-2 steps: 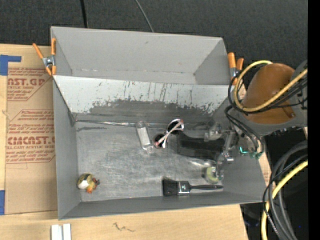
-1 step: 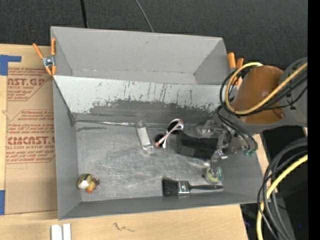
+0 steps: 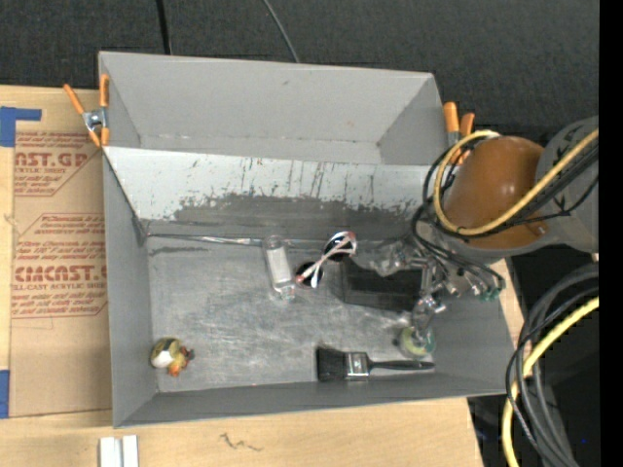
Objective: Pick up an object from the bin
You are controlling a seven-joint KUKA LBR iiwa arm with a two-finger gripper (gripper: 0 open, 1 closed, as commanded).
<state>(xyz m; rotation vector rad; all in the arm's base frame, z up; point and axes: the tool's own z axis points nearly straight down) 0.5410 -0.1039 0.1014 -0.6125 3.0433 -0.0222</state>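
A: Where is the gripper?
B: Gripper [image 3: 428, 305] is down at the right end of the grey bin [image 3: 263, 105], near the right wall. The arm [image 3: 581, 178] enters from the right. Orange cover [image 3: 492, 193] on the wrist, yellow and black cables [image 3: 440, 188] looped round it.

A: Open or closed? Anything in it?
B: Cannot tell. The working end is lost among its own metalwork and wiring. How wide it stands, and whether it has hold of anything, cannot be read.

A: What lies nearest?
B: Two things.
- A black block [image 3: 375, 288] lies flat on the floor just left of the gripper. Its right end is touching it or close to it; cannot say which.
- A black brush [image 3: 362, 364] lies along the front wall, bristles to the left, handle running right and ending by the gripper's green-and-white fingertip.

A: Which one is it over?
B: It sits just right of the black block. Cannot say more.

A: Rest of the bin?
B: A bundle of white, red and black wires [image 3: 331, 254] lies left of the block, near mid-floor. A small clear vial [image 3: 280, 269] is just left of the wires. A small yellow-and-white toy [image 3: 169, 356] sits alone in the front left corner, well apart from the others.
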